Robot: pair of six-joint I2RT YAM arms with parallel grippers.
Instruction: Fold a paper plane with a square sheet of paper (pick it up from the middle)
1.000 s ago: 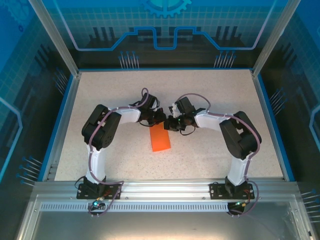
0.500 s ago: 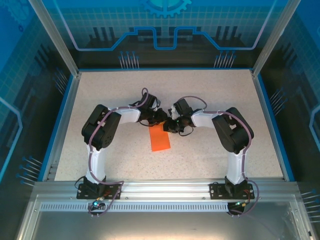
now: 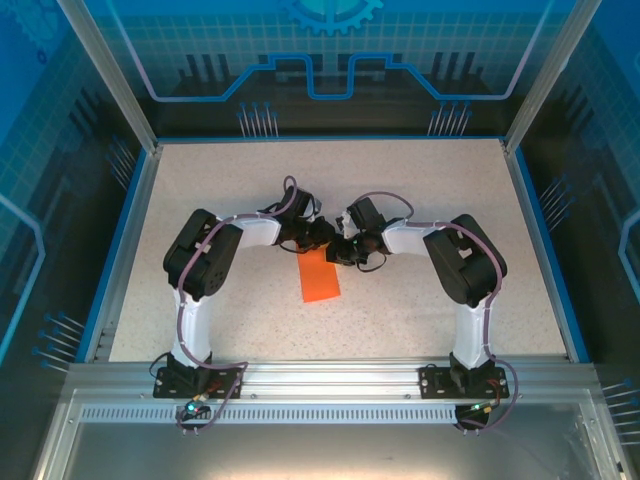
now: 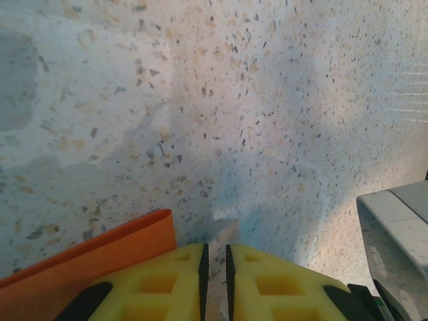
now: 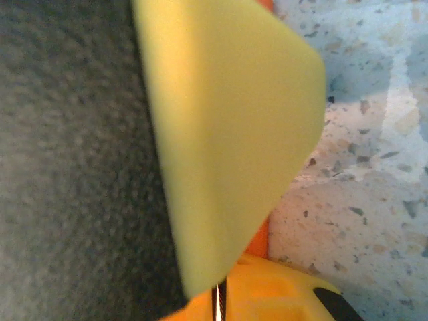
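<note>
A single paper sheet [image 3: 320, 277], bright orange and folded into a narrow strip, is lying flat at the middle of the speckled table [image 3: 420, 190]. Two end effectors are meeting at its far end. The left end effector [image 3: 325, 237] is sitting almost clenched, with a thin slit showing between its yellow fingers [image 4: 167, 281] beside the paper sheet's corner. The right end effector [image 3: 342, 250] is clenched, and whether it is pinching the paper sheet cannot be told.

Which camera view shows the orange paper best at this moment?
Top external: nearly the whole outline of the orange paper shows, a folded strip lying on the table. Left wrist catches one folded edge; right wrist, a thin orange sliver.
</note>
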